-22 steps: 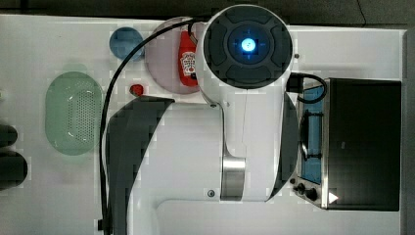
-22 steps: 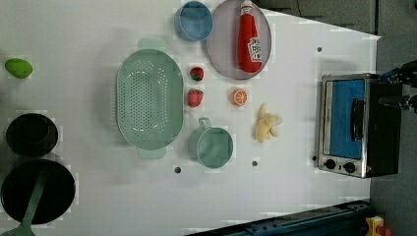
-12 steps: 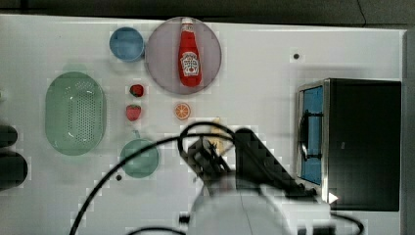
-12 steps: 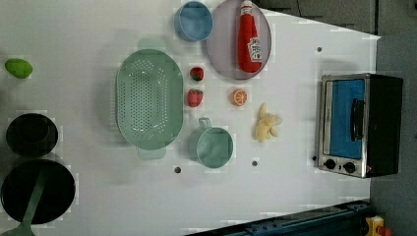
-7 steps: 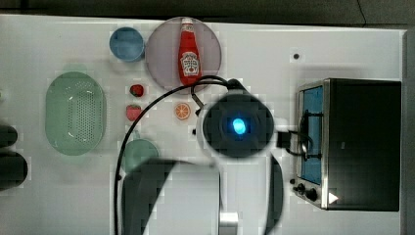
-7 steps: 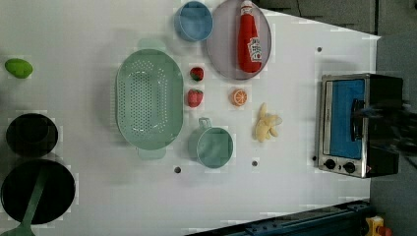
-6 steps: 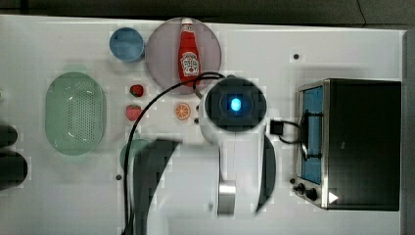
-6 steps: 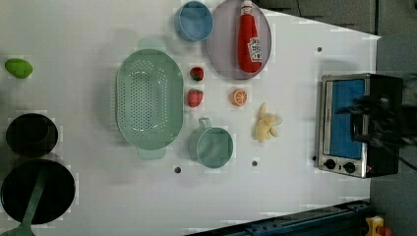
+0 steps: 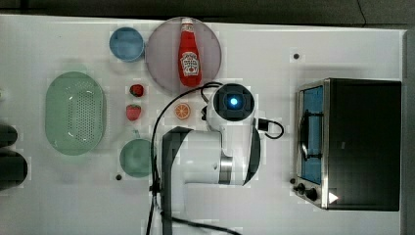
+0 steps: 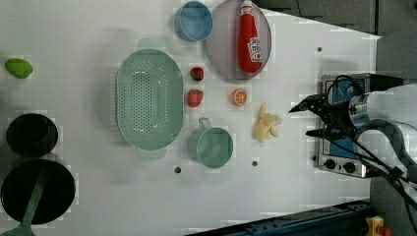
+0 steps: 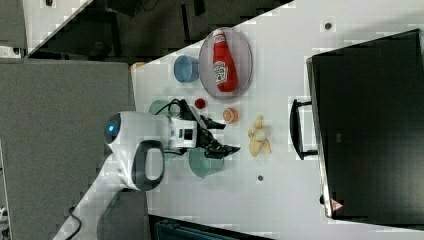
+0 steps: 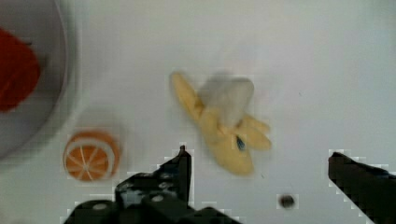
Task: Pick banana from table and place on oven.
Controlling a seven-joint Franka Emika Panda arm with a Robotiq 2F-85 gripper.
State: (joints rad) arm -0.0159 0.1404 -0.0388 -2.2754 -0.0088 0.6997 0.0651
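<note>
Banana [image 10: 266, 126] lying flat on white counter [image 10: 88, 196], between orange slice [image 10: 239, 97] and oven [image 11: 370, 130], touching neither. Half peeled, long axis runs up-down in left view, pointed tip toward ketchup plate [image 10: 221, 44], peel flaps splayed at other end. Pincer [image 12: 259, 175] hanging above it, fingers wide apart, holding nothing.

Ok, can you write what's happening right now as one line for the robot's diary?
phase: approach | gripper: open, above banana | banana: lying on table, not held | oven: top bare
</note>
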